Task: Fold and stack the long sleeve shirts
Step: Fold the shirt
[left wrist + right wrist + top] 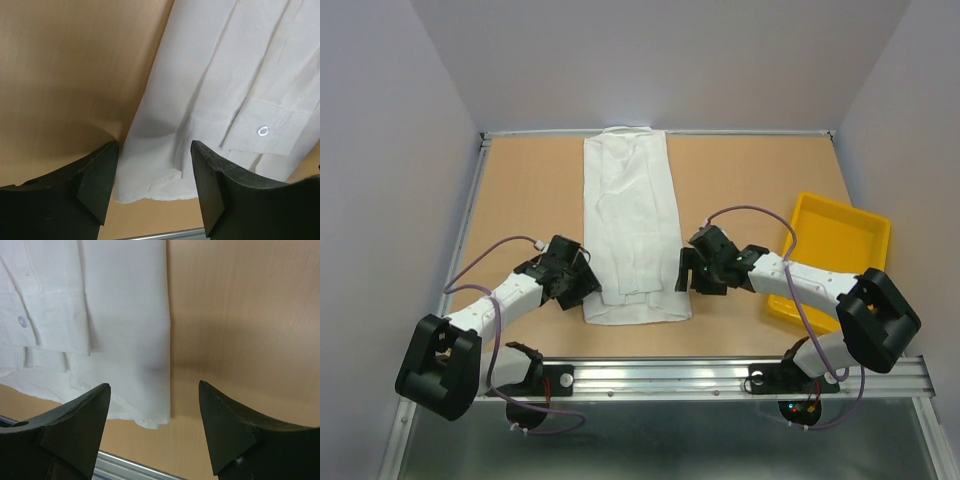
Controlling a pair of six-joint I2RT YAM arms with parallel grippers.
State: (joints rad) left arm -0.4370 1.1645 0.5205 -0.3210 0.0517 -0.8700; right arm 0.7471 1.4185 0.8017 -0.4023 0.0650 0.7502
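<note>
Top external: shirt (631,228) lengthwise near-to-far, collar (625,131) far.

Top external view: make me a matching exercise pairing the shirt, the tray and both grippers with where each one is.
Things:
1. white long sleeve shirt
2. yellow tray
3. left gripper
4. right gripper

Places and states:
A. open, by the shirt's near right corner
B. at the right edge of the table
C. lying as a long folded strip down the middle
D. open, by the shirt's near left corner

Pairs: 1-C, 2-B, 3-D, 4-A
</note>
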